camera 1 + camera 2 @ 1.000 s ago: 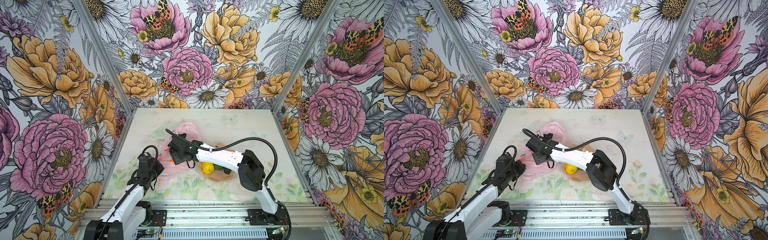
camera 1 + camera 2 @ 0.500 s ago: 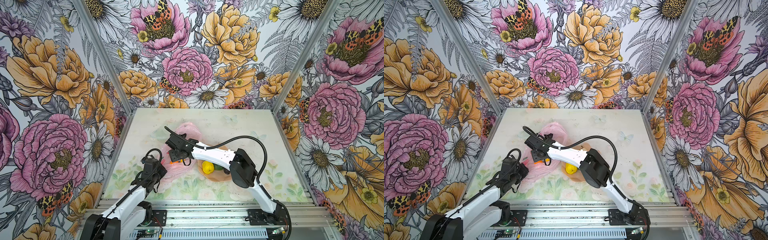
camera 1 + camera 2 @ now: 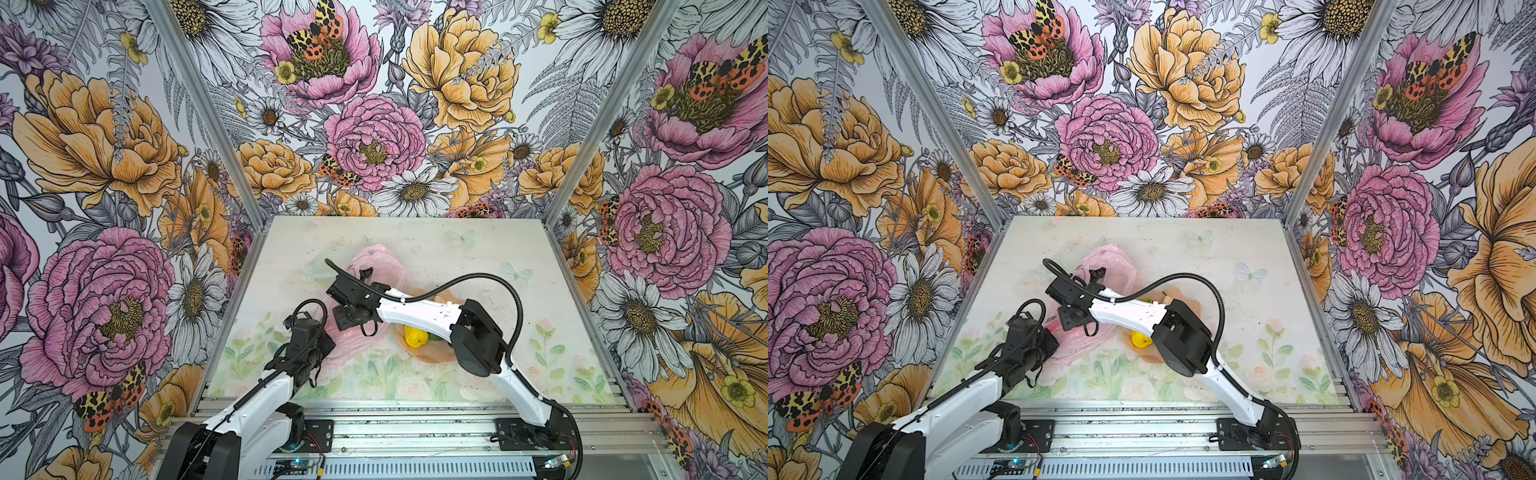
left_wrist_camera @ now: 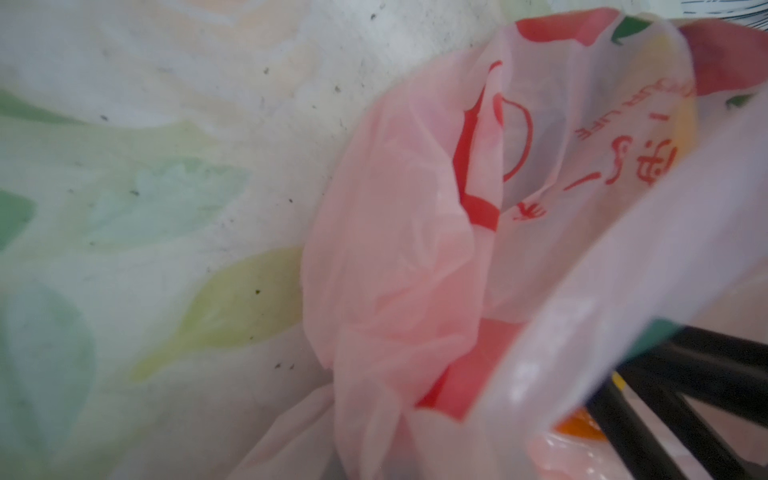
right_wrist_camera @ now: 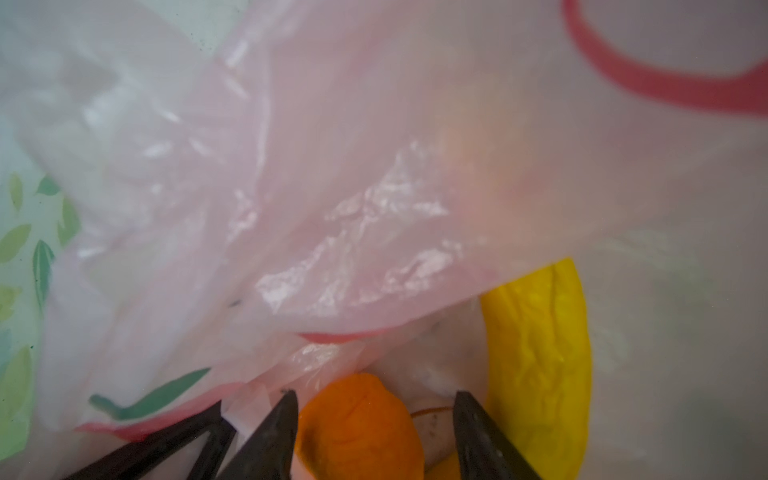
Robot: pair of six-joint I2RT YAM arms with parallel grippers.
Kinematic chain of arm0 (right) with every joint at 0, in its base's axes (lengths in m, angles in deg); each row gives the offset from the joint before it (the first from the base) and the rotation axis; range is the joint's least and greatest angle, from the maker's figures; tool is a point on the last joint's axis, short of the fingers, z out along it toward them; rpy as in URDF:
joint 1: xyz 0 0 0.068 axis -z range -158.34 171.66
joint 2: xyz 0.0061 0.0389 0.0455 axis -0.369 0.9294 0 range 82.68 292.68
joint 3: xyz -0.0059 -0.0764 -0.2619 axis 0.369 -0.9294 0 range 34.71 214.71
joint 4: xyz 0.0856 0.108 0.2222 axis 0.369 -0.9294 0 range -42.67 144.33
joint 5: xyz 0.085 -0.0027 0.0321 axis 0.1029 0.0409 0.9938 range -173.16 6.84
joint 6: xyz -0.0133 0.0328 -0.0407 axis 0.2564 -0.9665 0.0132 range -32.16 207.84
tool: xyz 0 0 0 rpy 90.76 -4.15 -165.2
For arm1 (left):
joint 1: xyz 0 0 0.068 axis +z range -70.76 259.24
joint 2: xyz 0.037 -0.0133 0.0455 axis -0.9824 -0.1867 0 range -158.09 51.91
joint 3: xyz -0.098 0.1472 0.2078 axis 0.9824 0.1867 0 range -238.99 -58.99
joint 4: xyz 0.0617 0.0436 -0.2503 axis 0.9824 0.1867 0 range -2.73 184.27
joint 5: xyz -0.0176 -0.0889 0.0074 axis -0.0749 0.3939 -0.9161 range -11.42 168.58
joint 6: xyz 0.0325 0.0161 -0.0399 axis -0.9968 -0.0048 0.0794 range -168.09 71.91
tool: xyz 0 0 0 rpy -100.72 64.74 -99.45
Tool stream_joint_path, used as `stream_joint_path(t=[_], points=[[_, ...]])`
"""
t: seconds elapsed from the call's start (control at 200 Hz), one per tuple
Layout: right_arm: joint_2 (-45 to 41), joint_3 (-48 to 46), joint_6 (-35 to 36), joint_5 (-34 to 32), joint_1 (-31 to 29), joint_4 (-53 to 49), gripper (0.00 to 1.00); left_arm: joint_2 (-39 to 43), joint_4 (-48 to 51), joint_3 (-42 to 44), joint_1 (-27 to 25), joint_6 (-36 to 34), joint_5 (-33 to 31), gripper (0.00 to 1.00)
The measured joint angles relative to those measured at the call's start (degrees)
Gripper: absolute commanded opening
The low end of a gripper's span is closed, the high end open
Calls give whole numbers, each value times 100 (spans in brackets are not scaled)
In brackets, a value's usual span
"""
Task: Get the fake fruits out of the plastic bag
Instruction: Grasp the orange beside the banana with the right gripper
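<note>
Pale flower-printed table [image 3: 478, 257] with two things lying on it
A crumpled pink plastic bag [image 3: 384, 266] sprawls across the middle of the speckled top. A peach-coloured dish [image 3: 430, 356] sits just beside it, nearer the front edge.

One bag [image 3: 384, 266], one dish [image 3: 428, 355], left arm [image 3: 266, 395], right arm [image 3: 419, 316], several fruits.
Lower middle of a top view: one lemon [image 3: 414, 336], one green piece [image 3: 434, 337]. Bottom of the right wrist view: one orange piece [image 5: 357, 419], one banana [image 5: 540, 353].

The crinkled pink plastic bag [image 4: 399, 257] with red prints fills the right of the frame over the leaf-printed table [image 4: 145, 187], with an orange fruit piece [image 4: 579, 424] and black bars [image 4: 685, 374] at lower right.
</note>
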Motion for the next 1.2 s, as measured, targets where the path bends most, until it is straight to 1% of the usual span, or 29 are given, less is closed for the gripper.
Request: stream_joint_path(t=[0.22,0.315,0.405,0.691,0.906,1.201], points=[[140,0,-20,46,-37,17,62,116,2,0,0,-2,-17,5],[166,0,-11,118,-37,20,57,116,2,0,0,-2,-17,5],[181,26,-26,151,-37,17,53,116,2,0,0,-2,-17,5],[188,142,17,142,-35,17,45,186,9,0,0,-7,-17,6],[188,197,140,87,-2,13,44,184,9,0,0,-7,-15,6],[190,560,264,76,107,20,43,186,2,0,0,-22,-11,6]])
